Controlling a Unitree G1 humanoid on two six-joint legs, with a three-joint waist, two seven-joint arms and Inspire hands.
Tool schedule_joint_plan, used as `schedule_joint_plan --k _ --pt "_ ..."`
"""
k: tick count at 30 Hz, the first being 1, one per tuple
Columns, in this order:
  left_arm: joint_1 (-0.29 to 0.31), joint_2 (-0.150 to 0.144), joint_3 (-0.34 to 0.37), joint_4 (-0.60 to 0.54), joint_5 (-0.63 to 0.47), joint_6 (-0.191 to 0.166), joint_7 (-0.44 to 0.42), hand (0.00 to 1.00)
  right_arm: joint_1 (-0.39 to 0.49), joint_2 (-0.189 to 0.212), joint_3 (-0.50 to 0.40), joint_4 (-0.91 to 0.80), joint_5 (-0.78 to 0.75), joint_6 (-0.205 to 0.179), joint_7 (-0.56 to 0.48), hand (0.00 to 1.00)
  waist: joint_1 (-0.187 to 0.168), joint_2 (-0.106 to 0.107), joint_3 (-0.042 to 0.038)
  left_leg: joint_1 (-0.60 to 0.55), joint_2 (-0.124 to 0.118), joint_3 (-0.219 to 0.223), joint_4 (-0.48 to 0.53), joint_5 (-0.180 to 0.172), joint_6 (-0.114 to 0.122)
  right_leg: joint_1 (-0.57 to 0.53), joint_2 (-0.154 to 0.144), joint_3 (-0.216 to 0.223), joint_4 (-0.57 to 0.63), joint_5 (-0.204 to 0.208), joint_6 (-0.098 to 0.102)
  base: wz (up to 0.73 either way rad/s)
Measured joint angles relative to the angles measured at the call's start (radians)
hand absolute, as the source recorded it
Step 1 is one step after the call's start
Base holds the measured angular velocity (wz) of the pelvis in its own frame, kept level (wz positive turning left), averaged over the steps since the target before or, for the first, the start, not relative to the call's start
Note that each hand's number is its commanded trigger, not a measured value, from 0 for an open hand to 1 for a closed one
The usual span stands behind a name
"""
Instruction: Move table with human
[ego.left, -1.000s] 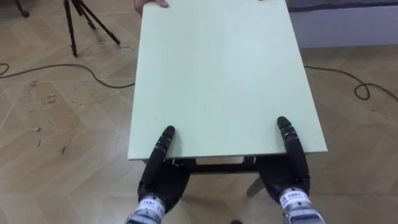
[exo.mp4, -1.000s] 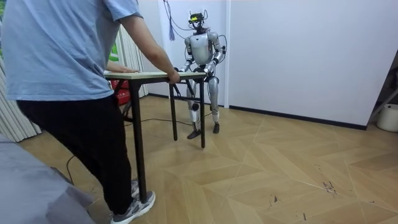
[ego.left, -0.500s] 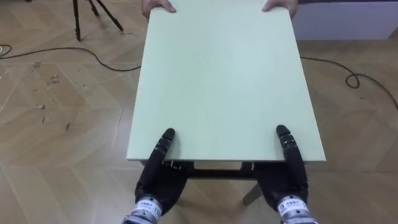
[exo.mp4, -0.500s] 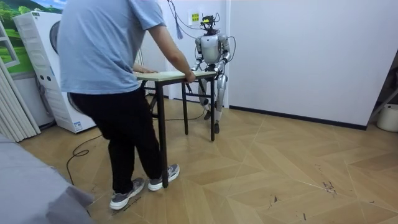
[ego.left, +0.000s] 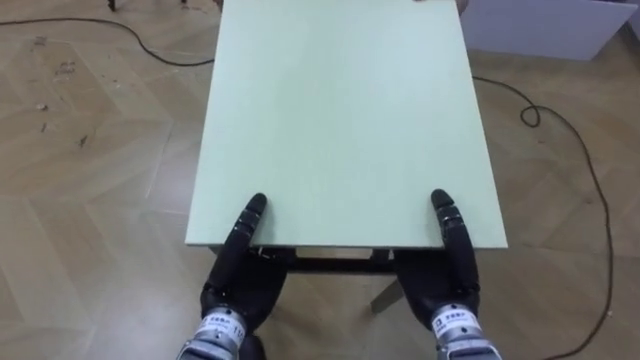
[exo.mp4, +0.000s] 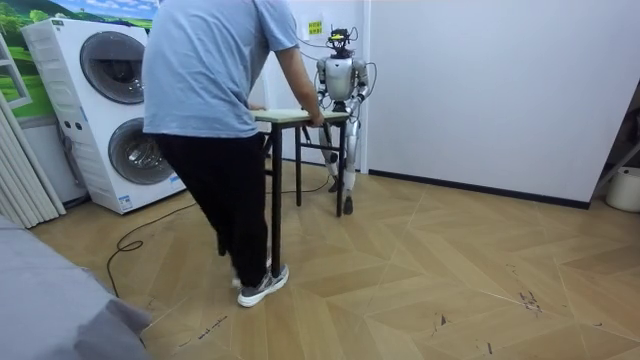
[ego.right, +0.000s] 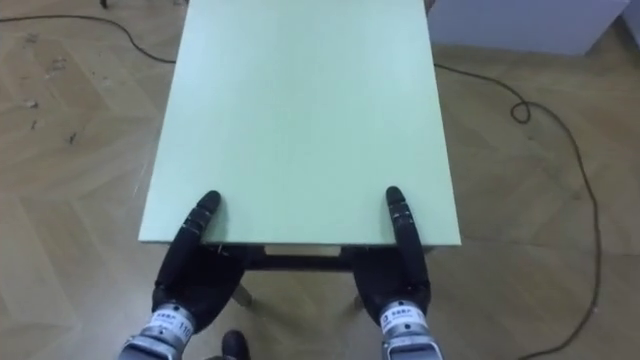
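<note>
1. Room view, left edge: two stacked washing machines (exo.mp4: 112, 110) stand against the wall.
2. Next right: person (exo.mp4: 215, 90) in a blue shirt and dark trousers, back to the camera, with a hand (exo.mp4: 316, 119) on the near end of the table (exo.mp4: 298, 114).
3. The table sits between the person and the robot. The robot stands upright at the far end, close to the white wall, both arms reaching to the table edge.
4. Eye views, left: left hand (ego.left: 240, 282) is at the near-left corner of the pale green top (ego.left: 340, 110). Its tip lies flat on the surface and the palm is below the edge. The hand is closed on the table edge, gripping it.
5. Centre: the table runs lengthwise away from the robot over the herringbone wood floor (ego.left: 90, 180).
6. Right: right hand (ego.left: 450, 285) is at the near-right corner in the same pose, tip on the top and palm under the edge. It grips the edge here too.
7. Far right: a pale block (ego.left: 540, 25) sits on the floor beside the table's far corner.
</note>
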Motion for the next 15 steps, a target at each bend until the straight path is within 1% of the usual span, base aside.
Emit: schedule_joint_plan --k 1,2,3,4,5,6,7,8,9,10,11,12,13,14,15 --pt "-0.001 0.001 -0.002 0.000 0.005 -0.003 0.001 1.00 0.000 0.001 0.001 0.001 0.000 -0.002 0.000 1.00 0.003 0.020 -0.0005 0.015 0.003 -0.018 -0.072 0.063 -0.009 -0.017 0.025 -0.004 -0.003 0.016 -0.015 0.11" --pt "-0.001 0.004 -0.002 0.000 0.006 -0.004 0.001 1.00 0.000 0.001 0.002 0.001 0.001 -0.004 0.000 1.00 0.006 0.032 0.0009 0.026 0.002 -0.034 -0.117 0.102 -0.027 -0.023 0.035 -0.006 -0.007 0.026 -0.022 0.10" --pt "-0.001 0.003 -0.004 0.000 0.009 -0.006 0.001 1.00 0.002 0.002 0.001 0.004 0.001 -0.009 0.000 1.00 0.009 0.045 0.0019 0.039 -0.001 -0.080 -0.183 0.186 -0.121 -0.040 0.046 -0.015 -0.016 0.047 -0.041 0.00" --pt "0.005 0.002 -0.007 0.004 0.010 -0.015 0.001 1.00 0.005 0.001 0.003 0.009 0.002 -0.007 0.000 1.00 0.012 0.039 0.0072 0.025 -0.002 -0.078 -0.070 0.109 -0.124 -0.053 0.008 -0.053 -0.003 0.054 -0.054 -0.22" --pt "0.014 -0.002 -0.006 0.005 0.005 -0.021 0.001 1.00 0.004 0.000 0.007 0.015 0.001 -0.005 0.000 1.00 0.029 0.037 0.0092 0.023 -0.003 -0.073 0.035 0.017 -0.086 -0.055 -0.012 -0.069 0.007 0.055 -0.053 -0.66" --pt "0.038 -0.008 -0.009 0.006 -0.004 -0.031 0.001 1.00 0.003 -0.012 0.018 0.020 0.001 0.003 -0.001 1.00 0.045 0.050 0.0097 0.021 0.002 -0.076 0.248 -0.149 -0.075 -0.049 -0.026 -0.085 0.000 0.065 -0.054 -0.62" --pt "0.047 -0.013 -0.005 0.008 -0.005 -0.032 0.000 1.00 0.004 -0.024 0.022 0.021 0.002 0.004 -0.001 1.00 0.044 0.072 0.0101 0.021 0.017 -0.079 0.445 -0.264 -0.075 -0.051 -0.026 -0.110 0.001 0.077 -0.060 -0.38" --pt "0.047 -0.012 -0.007 0.008 -0.002 -0.031 0.000 1.00 0.005 -0.024 0.022 0.021 0.003 0.003 -0.001 1.00 0.040 0.082 0.0099 0.026 0.023 -0.081 0.524 -0.303 -0.078 -0.054 -0.026 -0.133 0.004 0.082 -0.062 0.07" --pt "0.047 -0.014 -0.009 0.008 0.001 -0.031 0.000 1.00 0.004 -0.026 0.021 0.021 0.003 0.003 -0.001 1.00 0.027 0.090 0.0105 0.055 0.030 -0.090 0.644 -0.350 -0.082 -0.067 -0.024 -0.163 0.021 0.087 -0.070 0.38" --pt "0.045 -0.017 -0.007 0.008 0.001 -0.027 0.000 1.00 0.004 -0.025 0.021 0.020 0.002 0.002 -0.001 1.00 -0.001 0.093 0.0120 0.112 0.030 -0.111 0.700 -0.371 -0.081 -0.074 -0.022 -0.191 0.027 0.089 -0.073 0.49" --pt "0.044 -0.018 -0.005 0.009 0.006 -0.025 0.000 1.00 0.004 -0.024 0.020 0.019 0.001 0.002 -0.001 1.00 -0.016 0.093 0.0121 0.155 0.033 -0.116 0.699 -0.385 -0.086 -0.080 -0.022 -0.202 0.032 0.090 -0.075 0.58" --pt "0.042 -0.024 -0.003 0.009 0.006 -0.023 0.000 1.00 0.004 -0.024 0.010 0.014 -0.001 0.006 -0.001 1.00 -0.038 0.097 0.0134 0.236 0.041 -0.124 0.666 -0.411 -0.097 -0.094 -0.022 -0.219 0.046 0.091 -0.076 0.38" --pt "0.039 -0.028 -0.002 0.009 0.005 -0.017 0.000 1.00 0.003 -0.025 0.004 0.012 -0.002 0.009 -0.001 1.00 -0.053 0.103 0.0157 0.317 0.051 -0.126 0.604 -0.457 -0.114 -0.115 -0.022 -0.228 0.070 0.091 -0.076 0.24" --pt "0.038 -0.029 0.000 0.009 0.006 -0.016 0.001 1.00 0.001 -0.025 0.003 0.012 -0.002 0.011 -0.001 1.00 -0.058 0.106 0.0161 0.350 0.052 -0.128 0.562 -0.482 -0.127 -0.127 -0.024 -0.228 0.083 0.091 -0.076 0.09" --pt "0.033 -0.037 0.002 0.009 0.007 -0.012 0.001 1.00 -0.001 -0.027 0.003 0.010 -0.002 0.011 -0.001 1.00 -0.067 0.114 0.0202 0.389 0.047 -0.121 0.467 -0.535 -0.142 -0.146 -0.025 -0.231 0.106 0.097 -0.074 0.16"
